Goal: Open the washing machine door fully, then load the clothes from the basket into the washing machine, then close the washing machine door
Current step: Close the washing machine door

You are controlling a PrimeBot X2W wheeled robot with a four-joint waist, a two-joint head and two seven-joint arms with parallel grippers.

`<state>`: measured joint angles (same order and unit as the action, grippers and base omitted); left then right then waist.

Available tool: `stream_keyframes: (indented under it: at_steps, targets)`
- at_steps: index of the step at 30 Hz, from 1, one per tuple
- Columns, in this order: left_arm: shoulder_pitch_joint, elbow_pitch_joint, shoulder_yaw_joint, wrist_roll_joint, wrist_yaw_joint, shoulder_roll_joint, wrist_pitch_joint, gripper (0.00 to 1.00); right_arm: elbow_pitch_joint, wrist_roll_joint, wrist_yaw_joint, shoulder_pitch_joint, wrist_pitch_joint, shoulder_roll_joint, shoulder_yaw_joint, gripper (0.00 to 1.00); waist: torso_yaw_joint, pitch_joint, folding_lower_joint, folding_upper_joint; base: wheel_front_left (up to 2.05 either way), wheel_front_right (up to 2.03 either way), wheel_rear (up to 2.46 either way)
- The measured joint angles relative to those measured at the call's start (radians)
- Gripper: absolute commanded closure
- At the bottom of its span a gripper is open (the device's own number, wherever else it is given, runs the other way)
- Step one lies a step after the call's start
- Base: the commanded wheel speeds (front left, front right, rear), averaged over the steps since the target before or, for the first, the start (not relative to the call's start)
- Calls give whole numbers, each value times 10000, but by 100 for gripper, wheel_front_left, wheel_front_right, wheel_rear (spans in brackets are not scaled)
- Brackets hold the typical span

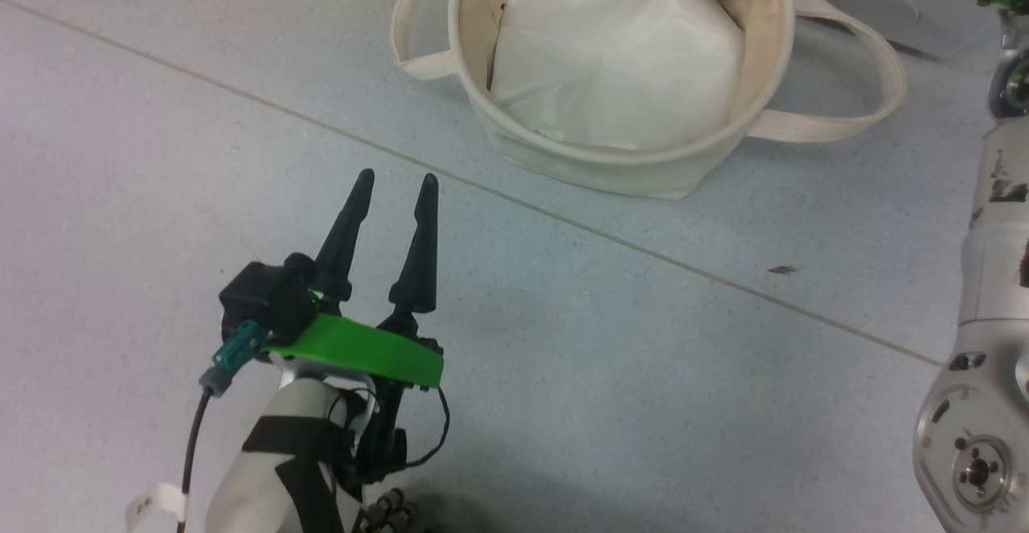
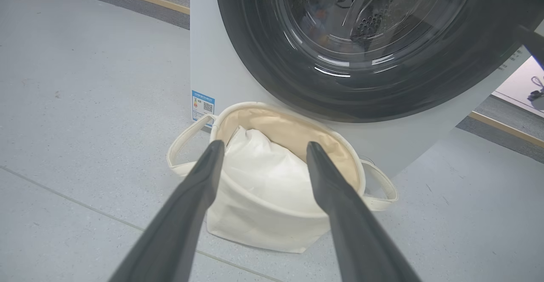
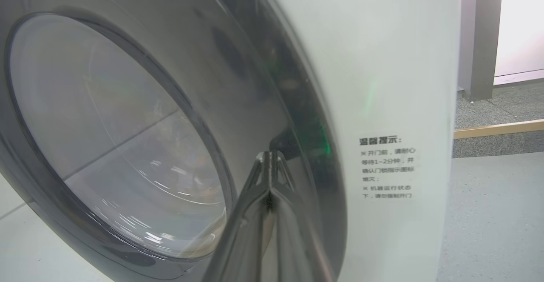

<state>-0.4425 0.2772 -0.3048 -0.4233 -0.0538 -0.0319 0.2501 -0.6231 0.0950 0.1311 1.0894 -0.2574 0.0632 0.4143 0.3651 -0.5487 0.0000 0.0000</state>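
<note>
Pinched together, my right gripper (image 3: pixel 270 158) sits at the slick glossy black rim of the round glass washing machine door (image 3: pixel 119 124), seemingly flush on its white washer (image 3: pixel 382 61), and could skid off; my left gripper (image 1: pixel 398 179) gapes idle.

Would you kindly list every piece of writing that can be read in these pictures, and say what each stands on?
"温馨提示:" heads the printed notice on the washing machine front panel.
"开门前,请耐心等待1-2分钟,并确认门锁指示图标熄灭;" is the notice's first item.
"机器运行状态下,请勿强制开门" is its second item.
Blue label sticker, low on the washing machine front: too small to read.
White tag by the left arm's cable: too blurred to read.
</note>
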Motion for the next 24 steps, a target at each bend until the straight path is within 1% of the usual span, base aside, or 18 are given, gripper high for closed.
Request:
stream_keyframes:
  at_steps: [12, 16, 19, 22, 24]
  targets:
    - [-210, -288, 35, -12, 13, 12, 58, 0, -104, -33, 50, 326, -81, -59, -253, 100, -26, -358, 1, 0, 0, 0, 0]
    - [-206, -86, 148, -8, 23, 13, 58, 0, -81, -347, 44, 289, -79, -42, -491, 100, -126, -190, 1, 0, 0, 0, 0]
    - [-197, 123, 322, 40, 71, 13, 58, 0, 171, -721, 10, 27, -79, 36, -786, 100, -265, 75, 1, 0, 0, 0, 0]
    - [-148, 290, 447, 209, 198, 13, 58, 0, 458, -1237, -2, -585, -79, 92, -1252, 100, -474, 424, 1, 0, 0, 0, 0]
    - [-72, 405, 543, 282, 236, 13, 58, 0, 627, -1735, -2, -1168, -79, 98, -1753, 100, -647, 686, 0, 0, 0, 0, 0]
